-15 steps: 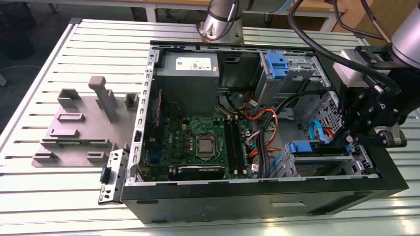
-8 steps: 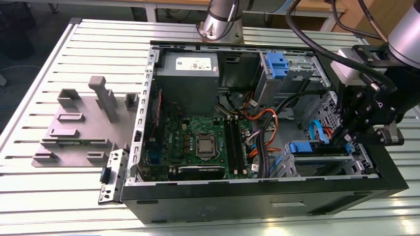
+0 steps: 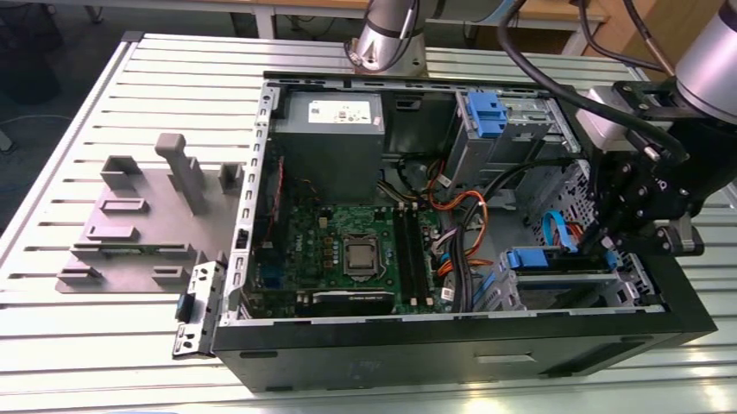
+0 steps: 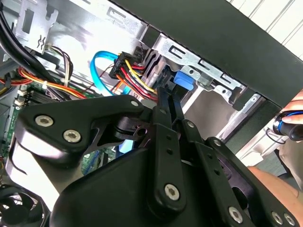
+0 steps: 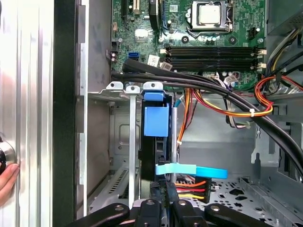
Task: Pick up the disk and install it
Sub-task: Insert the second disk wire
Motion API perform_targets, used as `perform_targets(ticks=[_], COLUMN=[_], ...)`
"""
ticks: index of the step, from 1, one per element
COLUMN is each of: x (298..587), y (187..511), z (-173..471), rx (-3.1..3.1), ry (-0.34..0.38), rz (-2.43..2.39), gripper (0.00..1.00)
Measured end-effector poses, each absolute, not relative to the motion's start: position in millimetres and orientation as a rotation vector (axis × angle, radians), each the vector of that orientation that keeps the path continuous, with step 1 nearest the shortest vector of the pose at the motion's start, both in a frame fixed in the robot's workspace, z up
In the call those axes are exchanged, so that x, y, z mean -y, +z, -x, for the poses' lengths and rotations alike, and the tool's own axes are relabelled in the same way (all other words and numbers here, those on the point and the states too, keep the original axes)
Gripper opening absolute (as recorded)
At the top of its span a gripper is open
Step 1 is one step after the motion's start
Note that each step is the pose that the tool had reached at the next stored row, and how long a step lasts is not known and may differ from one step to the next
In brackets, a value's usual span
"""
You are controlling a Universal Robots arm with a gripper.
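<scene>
The disk [image 3: 536, 259] stands on edge in the lower drive cage [image 3: 576, 289] at the exterior view's right of the open computer case, its blue carrier bracket toward the case's middle. In the first wrist view the disk [image 5: 155, 120] runs away from the camera between the cage's metal rails [image 5: 120, 87], blue bracket at the far end. My gripper [image 3: 608, 246] reaches down at the disk's other end. Its black fingers [image 5: 165, 201] are nearly shut at the disk's near edge. In the second wrist view the gripper [image 4: 165, 101] points at the blue bracket [image 4: 182, 81].
A flat blue cable [image 5: 189, 170] and orange-red power wires [image 5: 189, 187] lie right beside the disk. Another blue-handled carrier [image 3: 486, 116] sits on the upper cage. A grey slotted stand [image 3: 138, 224] is on the table at the exterior view's left. A person's hand [image 5: 7, 177] rests outside the case wall.
</scene>
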State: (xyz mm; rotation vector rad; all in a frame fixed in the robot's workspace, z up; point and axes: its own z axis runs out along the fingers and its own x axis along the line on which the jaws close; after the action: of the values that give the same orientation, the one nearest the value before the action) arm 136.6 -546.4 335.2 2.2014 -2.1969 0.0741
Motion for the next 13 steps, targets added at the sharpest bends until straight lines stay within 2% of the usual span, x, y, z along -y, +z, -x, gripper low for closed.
perform_targets(ticks=[13], x=[545.2], y=[330.9], z=[-135.4], rx=[2.205], ry=[0.078], rz=[-2.188], gripper=[0.16])
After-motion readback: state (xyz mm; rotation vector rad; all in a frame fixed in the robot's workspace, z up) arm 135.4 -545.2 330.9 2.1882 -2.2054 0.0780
